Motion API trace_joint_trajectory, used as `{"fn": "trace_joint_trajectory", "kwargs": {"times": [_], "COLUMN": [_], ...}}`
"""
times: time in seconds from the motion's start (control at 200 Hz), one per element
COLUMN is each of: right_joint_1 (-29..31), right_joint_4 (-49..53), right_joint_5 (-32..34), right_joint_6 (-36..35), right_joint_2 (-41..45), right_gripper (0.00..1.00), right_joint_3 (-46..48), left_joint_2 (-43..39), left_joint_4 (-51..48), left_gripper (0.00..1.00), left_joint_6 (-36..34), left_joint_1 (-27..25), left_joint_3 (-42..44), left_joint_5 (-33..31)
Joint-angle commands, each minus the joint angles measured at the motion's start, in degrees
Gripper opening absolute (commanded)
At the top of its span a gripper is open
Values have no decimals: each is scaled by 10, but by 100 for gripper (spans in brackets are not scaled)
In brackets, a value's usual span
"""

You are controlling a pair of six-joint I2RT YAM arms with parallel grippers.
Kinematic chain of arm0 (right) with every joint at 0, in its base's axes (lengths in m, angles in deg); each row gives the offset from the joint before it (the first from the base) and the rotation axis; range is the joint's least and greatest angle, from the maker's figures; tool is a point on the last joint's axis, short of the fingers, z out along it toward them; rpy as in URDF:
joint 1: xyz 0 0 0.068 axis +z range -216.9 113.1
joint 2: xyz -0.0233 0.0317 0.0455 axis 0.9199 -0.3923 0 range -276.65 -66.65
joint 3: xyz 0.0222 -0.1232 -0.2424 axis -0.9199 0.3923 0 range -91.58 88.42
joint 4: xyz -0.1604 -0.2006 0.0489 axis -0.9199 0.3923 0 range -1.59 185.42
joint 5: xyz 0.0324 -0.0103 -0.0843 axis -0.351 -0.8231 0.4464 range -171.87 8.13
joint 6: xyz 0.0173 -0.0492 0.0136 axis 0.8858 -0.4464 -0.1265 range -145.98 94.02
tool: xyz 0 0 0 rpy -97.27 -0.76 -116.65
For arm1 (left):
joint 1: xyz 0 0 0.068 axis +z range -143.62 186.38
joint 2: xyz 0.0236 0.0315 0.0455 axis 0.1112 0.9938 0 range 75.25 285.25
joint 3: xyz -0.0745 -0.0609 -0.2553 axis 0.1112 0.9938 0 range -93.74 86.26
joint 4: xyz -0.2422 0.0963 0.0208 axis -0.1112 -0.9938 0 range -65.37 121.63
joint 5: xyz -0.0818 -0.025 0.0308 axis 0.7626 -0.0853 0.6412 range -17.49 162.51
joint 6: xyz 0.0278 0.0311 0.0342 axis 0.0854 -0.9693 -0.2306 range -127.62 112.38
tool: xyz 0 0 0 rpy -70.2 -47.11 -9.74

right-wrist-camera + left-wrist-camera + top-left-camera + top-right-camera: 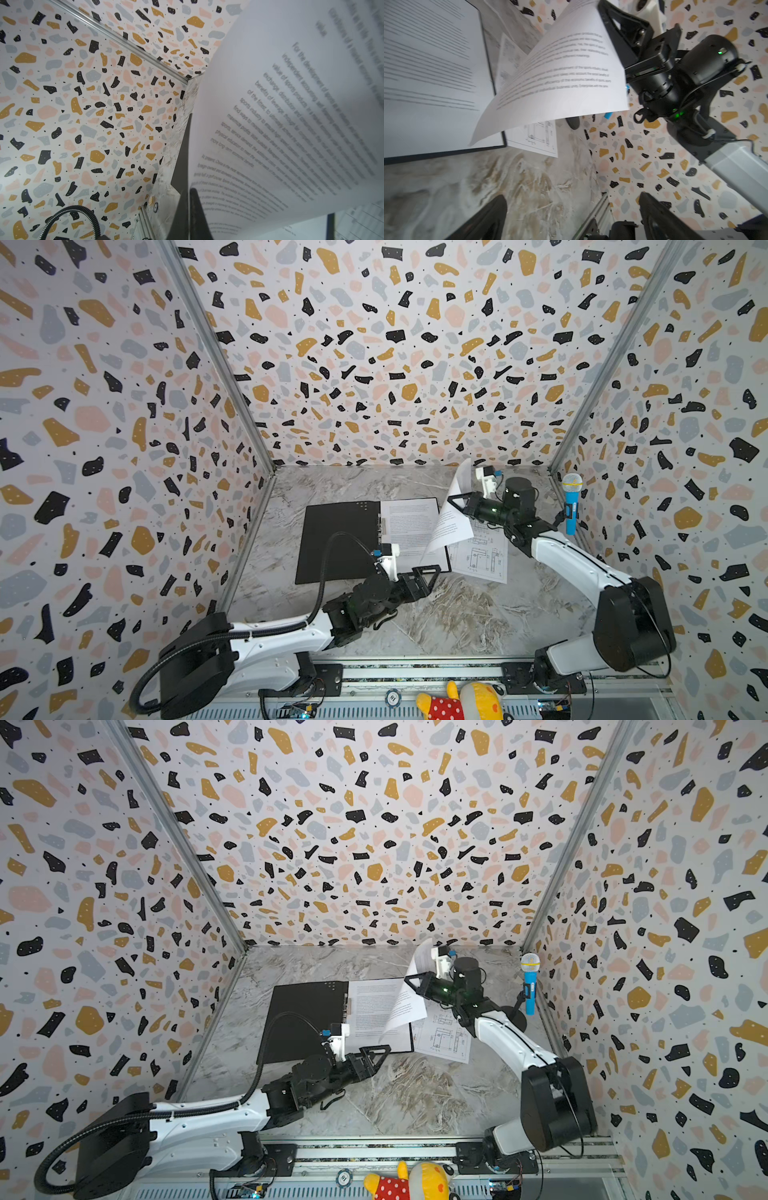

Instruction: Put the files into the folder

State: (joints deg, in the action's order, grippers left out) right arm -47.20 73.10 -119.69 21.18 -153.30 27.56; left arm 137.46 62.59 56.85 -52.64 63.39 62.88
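Note:
The folder point(336, 543) point(303, 1019) lies open on the marble table, black inside up. One of the files, a text sheet point(409, 526) point(372, 1006) point(429, 72), rests flat on its right half. My right gripper point(452, 499) point(409, 980) point(188, 207) is shut on the edge of a second text sheet point(451, 524) point(409, 1006) point(560, 83) point(291, 124), which hangs tilted above the folder's right edge. A sheet with line drawings point(484, 556) point(446, 1038) point(537, 135) lies on the table right of the folder. My left gripper point(430, 576) point(380, 1052) point(571, 199) stands open and empty at the folder's front right corner.
A blue toy microphone point(571, 506) point(530, 986) stands upright by the right wall. A yellow plush toy point(461, 701) point(409, 1183) lies beyond the front rail. Terrazzo-patterned walls close in the table on three sides.

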Motion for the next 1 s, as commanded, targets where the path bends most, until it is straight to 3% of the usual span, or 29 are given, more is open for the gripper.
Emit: {"fn": "trace_joint_trajectory", "kwargs": {"times": [0.0, 0.185, 0.441, 0.781, 0.996], "right_joint_1": [18, 14, -18, -22, -20], "right_joint_4": [33, 48, 10, -28, -66], "right_joint_5": [7, 4, 19, 19, 11], "right_joint_6": [-33, -51, -73, -87, -58], "right_joint_2": [-39, -73, -106, -191, -211], "right_gripper": [0, 0, 0, 0, 0], "right_joint_3": [-83, -142, -36, 27, 43], "left_joint_2": [-48, -117, -156, -152, -175], "left_joint_4": [-53, -106, -126, -133, -141], "left_gripper": [100, 100, 99, 99, 100], "left_joint_6": [-14, -18, -29, -43, -41], "left_joint_1": [45, 138, 233, 258, 260], "left_joint_3": [27, 61, 98, 102, 110], "left_joint_5": [-21, 4, 46, 62, 48]}}
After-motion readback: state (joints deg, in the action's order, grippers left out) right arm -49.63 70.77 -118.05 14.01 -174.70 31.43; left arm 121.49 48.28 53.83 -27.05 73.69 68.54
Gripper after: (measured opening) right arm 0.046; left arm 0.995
